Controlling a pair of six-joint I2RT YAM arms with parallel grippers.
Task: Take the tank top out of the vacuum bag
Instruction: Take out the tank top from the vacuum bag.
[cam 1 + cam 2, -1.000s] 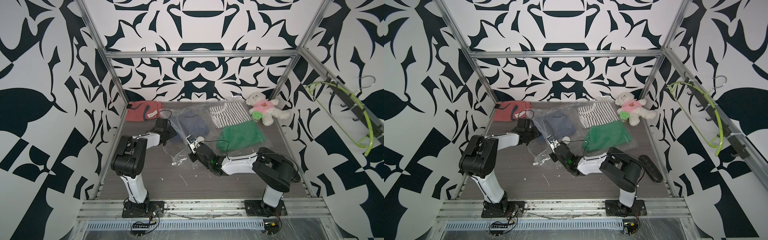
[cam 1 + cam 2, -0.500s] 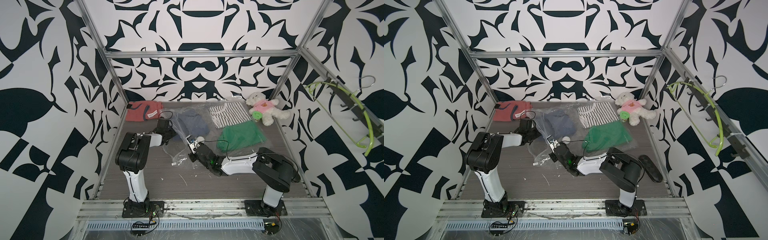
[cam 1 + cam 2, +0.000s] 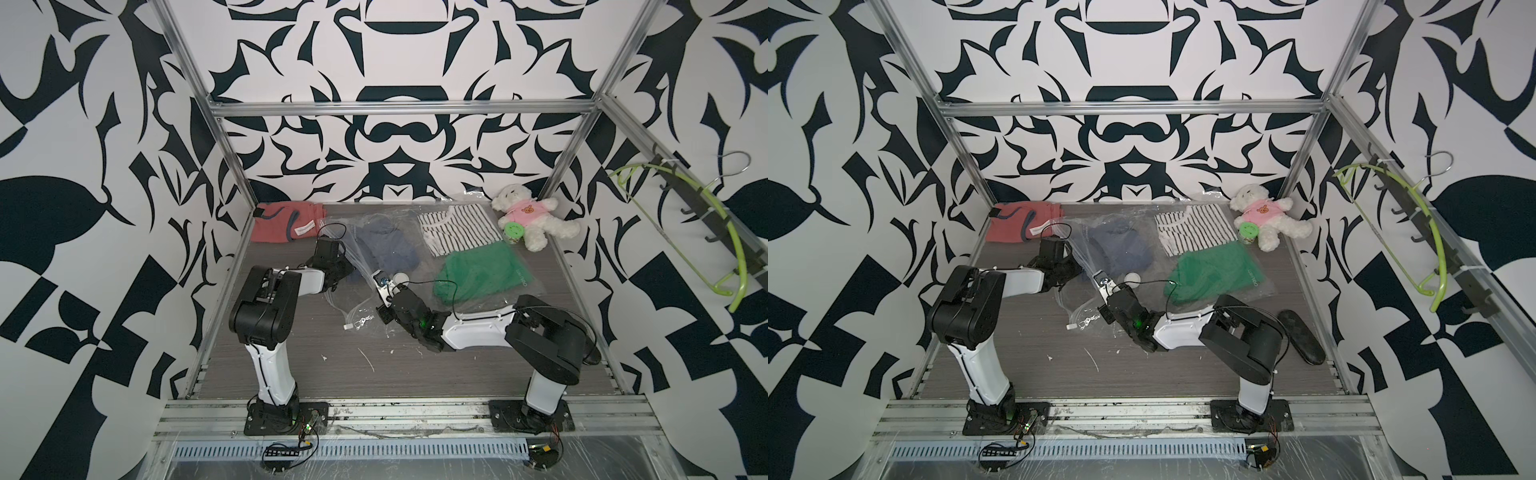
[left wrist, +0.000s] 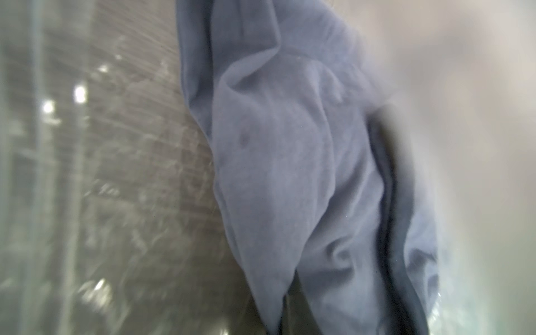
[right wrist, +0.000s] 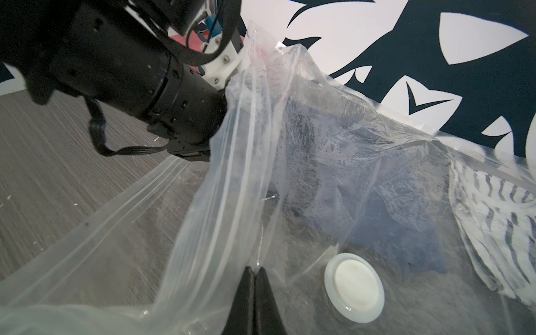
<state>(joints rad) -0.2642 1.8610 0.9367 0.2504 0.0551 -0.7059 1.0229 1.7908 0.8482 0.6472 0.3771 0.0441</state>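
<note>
- Nearest, on the grey tabletop (image 3: 332,374), a small white slider clip (image 3: 348,327) lies at the loose near corner of the vacuum bag (image 3: 358,232). The bag is a large, clear, crinkly sheet spread over the middle of the tabletop and running toward the back wall
- The right end effector (image 5: 254,271) has its black jaws pressed together on a fold of the bag's upper film, holding it up like a tent just beside the round white valve disc (image 5: 355,282)
- The ribbed zip strip (image 5: 116,208) runs along the bag's open mouth, its lower lip flat on the tabletop
- The left end effector (image 3: 347,272) reaches into that open mouth with its jaws closed. In the left wrist view blue cloth fills the frame and seems gathered toward the jaws, though blur hides whether any is caught
- The tank top (image 4: 290,174) is dusky blue and rumpled. It lies wholly inside the bag, beyond the valve disc, in the bag's far half
- A striped garment (image 3: 457,230) lies under the bag's clear film, farther back
- A second ago the left jaws stood wide and now they are closed, and the left arm has edged a little toward the bag. The right arm, the bag and the tank top lie as they did
</note>
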